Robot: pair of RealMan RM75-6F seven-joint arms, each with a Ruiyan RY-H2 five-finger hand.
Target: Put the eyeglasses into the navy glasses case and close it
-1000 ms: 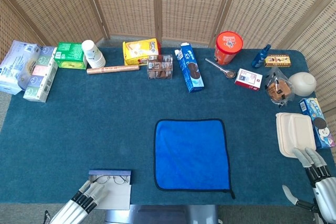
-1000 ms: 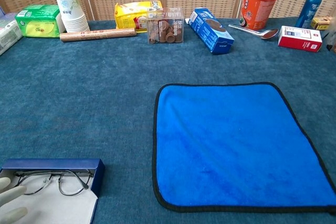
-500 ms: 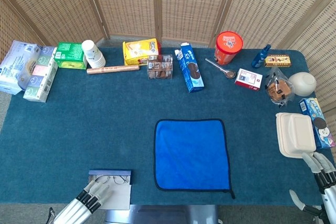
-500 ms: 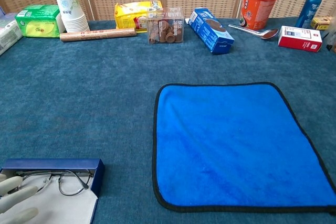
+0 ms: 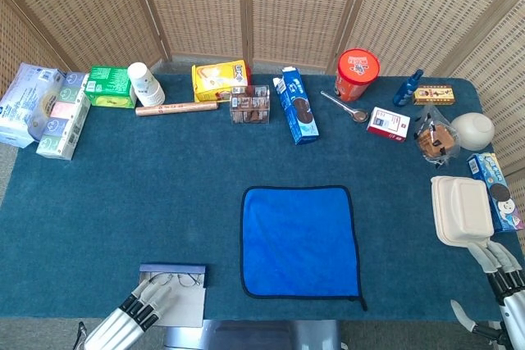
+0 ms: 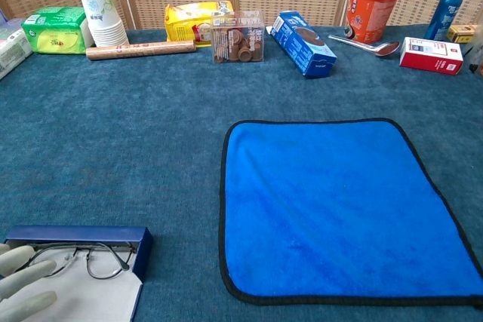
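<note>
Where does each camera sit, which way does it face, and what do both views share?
Head view: high above the near table edge, looking steeply down on the whole table; left hand and right hand show at the bottom.
Chest view: low at the near edge, facing across; only left-hand fingertips show.
Shared: eyeglasses in the open navy glasses case, blue cloth.

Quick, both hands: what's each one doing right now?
Left hand: open, fingers over the eyeglasses, gripping nothing.
Right hand: open, holding nothing.
</note>
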